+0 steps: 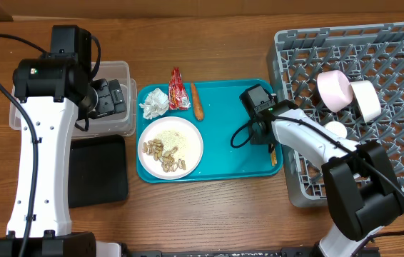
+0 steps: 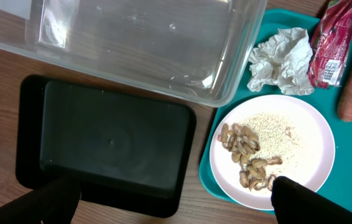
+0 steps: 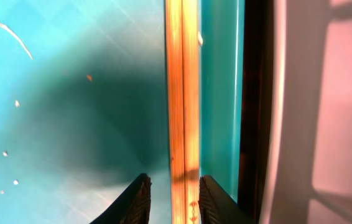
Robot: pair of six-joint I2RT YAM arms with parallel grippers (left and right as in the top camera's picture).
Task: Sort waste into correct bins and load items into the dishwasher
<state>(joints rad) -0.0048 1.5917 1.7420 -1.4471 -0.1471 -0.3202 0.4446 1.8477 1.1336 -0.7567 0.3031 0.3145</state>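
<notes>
My right gripper (image 1: pixel 270 145) (image 3: pixel 175 179) is low over the teal tray's right edge. Its narrowly open jaws straddle the two wooden chopsticks (image 1: pixel 273 155) (image 3: pixel 182 93); the right finger touches them and a gap shows on the left. My left gripper (image 1: pixel 105 100) (image 2: pixel 175 186) hangs wide open and empty above the clear tub (image 1: pixel 120 68) (image 2: pixel 132 43) and the black tray (image 1: pixel 98 171) (image 2: pixel 114 137). The white plate (image 1: pixel 190 138) (image 2: pixel 303 146) carries peanut shells (image 1: pixel 166 153) (image 2: pixel 244 146). Paper ball (image 1: pixel 153 103), red wrapper (image 1: pixel 178 89) and carrot lie behind it.
The teal tray (image 1: pixel 234 107) sits mid-table. The grey dish rack (image 1: pixel 402 50) stands right against it and holds a pink bowl (image 1: pixel 334 89), a white bowl (image 1: pixel 366 100) and a small white cup (image 1: pixel 335 129).
</notes>
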